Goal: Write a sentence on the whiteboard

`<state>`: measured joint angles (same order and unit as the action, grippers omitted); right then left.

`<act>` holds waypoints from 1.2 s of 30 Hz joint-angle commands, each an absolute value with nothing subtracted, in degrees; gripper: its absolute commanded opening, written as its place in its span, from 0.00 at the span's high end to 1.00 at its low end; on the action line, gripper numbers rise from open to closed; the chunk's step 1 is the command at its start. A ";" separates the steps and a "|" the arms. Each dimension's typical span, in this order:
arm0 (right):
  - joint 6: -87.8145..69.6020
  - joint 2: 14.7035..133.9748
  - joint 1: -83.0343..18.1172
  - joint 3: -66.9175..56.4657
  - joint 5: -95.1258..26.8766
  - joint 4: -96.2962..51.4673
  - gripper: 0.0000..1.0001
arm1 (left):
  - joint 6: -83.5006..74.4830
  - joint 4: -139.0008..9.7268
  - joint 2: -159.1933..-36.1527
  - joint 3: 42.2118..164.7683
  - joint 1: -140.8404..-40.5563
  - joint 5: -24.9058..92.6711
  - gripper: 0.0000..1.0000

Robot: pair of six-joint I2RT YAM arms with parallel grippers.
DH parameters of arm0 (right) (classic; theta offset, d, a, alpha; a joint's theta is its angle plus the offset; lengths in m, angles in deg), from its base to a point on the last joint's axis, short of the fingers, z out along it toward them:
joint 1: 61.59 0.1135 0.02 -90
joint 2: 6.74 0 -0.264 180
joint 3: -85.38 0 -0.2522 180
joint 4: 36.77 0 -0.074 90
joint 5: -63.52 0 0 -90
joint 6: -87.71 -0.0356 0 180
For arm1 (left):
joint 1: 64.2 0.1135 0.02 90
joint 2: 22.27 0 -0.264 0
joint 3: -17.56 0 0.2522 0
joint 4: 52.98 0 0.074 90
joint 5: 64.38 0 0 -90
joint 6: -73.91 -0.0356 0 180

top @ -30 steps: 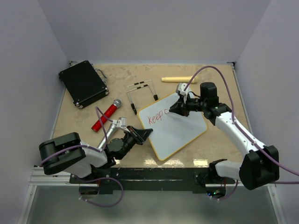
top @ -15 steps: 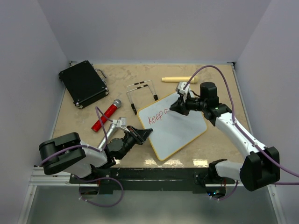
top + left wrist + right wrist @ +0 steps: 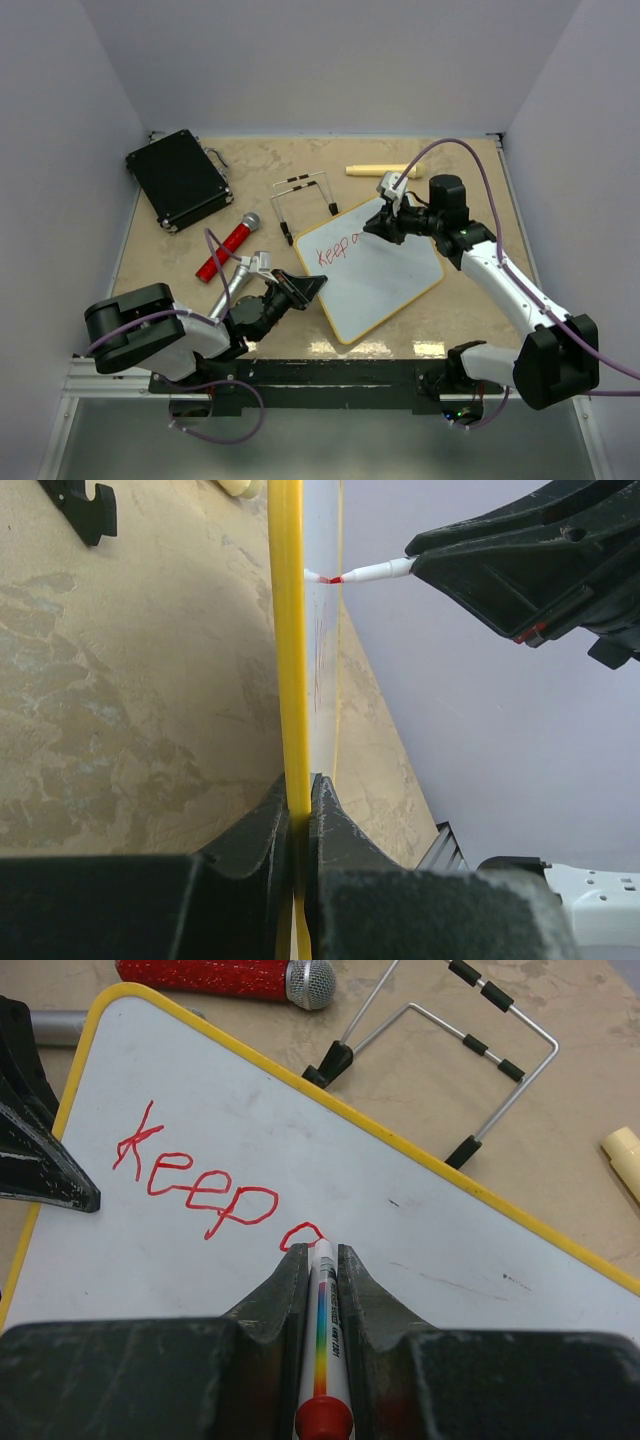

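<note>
Whiteboard (image 3: 385,285): the sentence (image 3: 200,1185) has gained a closed loop after "Keep", where an open curve stood. Right gripper (image 3: 320,1260) grasps the marker (image 3: 322,1320); left gripper (image 3: 298,805) pinches the frame.

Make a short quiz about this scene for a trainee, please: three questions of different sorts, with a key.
1. True or false: the left gripper is shut on the edge of the whiteboard.
2. Which word of the sentence is finished? A) Keep B) goals C) in
3. Fill the gap: the right gripper holds a ____ with its tip on the whiteboard.

Key: 1 true; 2 A; 3 marker.
</note>
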<state>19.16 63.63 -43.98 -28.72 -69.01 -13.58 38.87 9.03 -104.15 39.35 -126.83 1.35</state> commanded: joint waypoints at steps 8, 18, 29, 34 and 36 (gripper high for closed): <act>23.54 64.19 -44.01 -26.90 -67.35 -8.70 1.00 | 33.48 14.65 -104.97 40.64 -127.13 4.70 1.00; 27.50 64.36 -43.83 -26.90 -68.41 -2.45 1.00 | 33.48 15.44 -105.85 40.90 -126.95 5.05 1.00; 28.22 64.54 -41.37 -26.46 -70.87 -0.24 1.00 | 33.57 15.70 -106.38 40.99 -126.86 5.41 1.00; 25.75 64.63 -41.46 -21.99 -72.80 -1.74 1.00 | 33.57 15.70 -106.64 40.81 -126.78 5.41 1.00; 25.22 63.75 -41.63 -20.31 -72.89 -1.48 1.00 | 33.57 15.70 -106.64 40.55 -126.69 5.32 1.00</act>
